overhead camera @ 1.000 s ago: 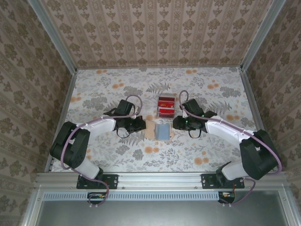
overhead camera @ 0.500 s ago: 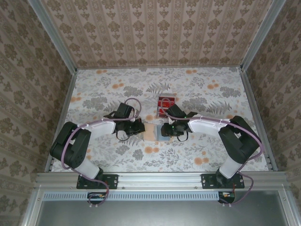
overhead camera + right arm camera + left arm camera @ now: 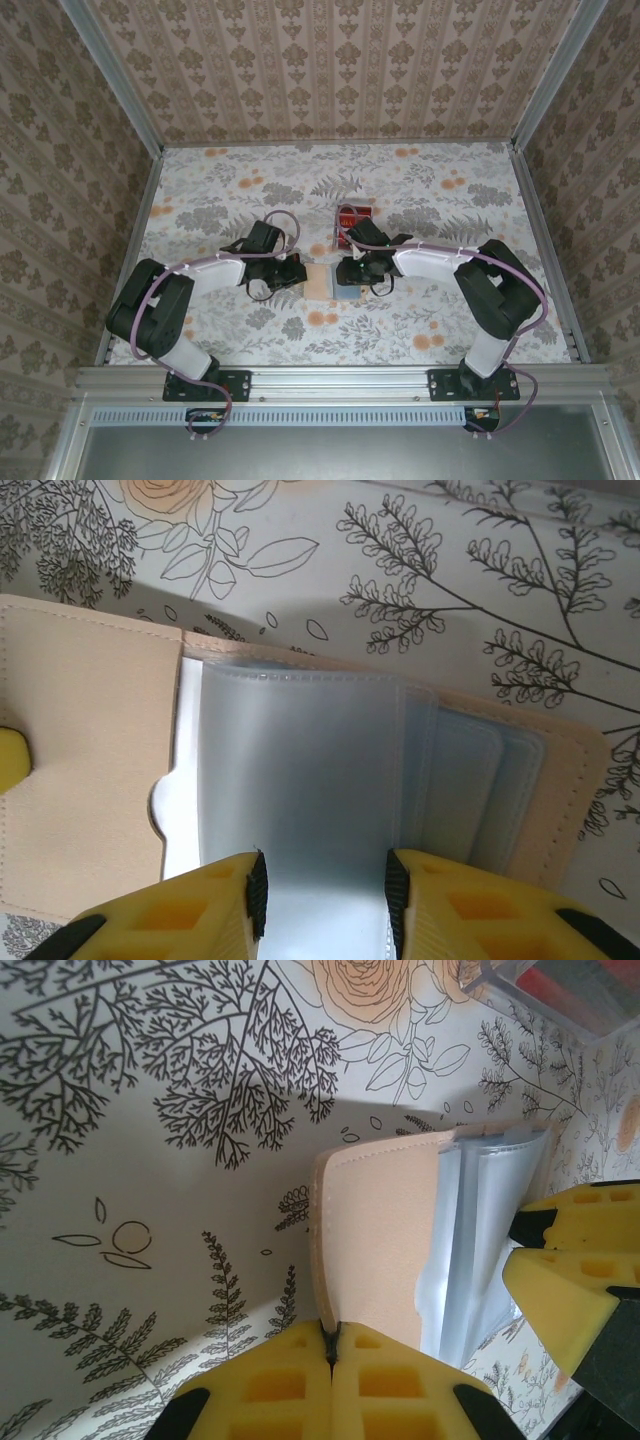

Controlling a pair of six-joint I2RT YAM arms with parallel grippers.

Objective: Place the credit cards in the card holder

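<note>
The tan card holder (image 3: 320, 284) lies unfolded on the floral table between my grippers. Its left flap (image 3: 380, 1230) lies opened out, its broad face up, and my left gripper (image 3: 331, 1345) is shut on that flap's rim. Clear plastic sleeves (image 3: 300, 770) fan out from the holder's middle. My right gripper (image 3: 325, 890) hovers open just over the top sleeve, a finger at each side edge and nothing pinched between them. In the top view the right gripper (image 3: 346, 271) covers the holder's right half. The red credit cards (image 3: 356, 212) sit in a clear box just beyond it.
The clear box of red cards (image 3: 575, 985) stands close behind the holder. The right gripper's yellow fingers (image 3: 575, 1260) are near the sleeves in the left wrist view. Patterned walls enclose the table on three sides.
My right arm has swung left from beside the holder to over its sleeves, and its jaws have opened slightly wider. The left gripper has kept its hold on the flap.
</note>
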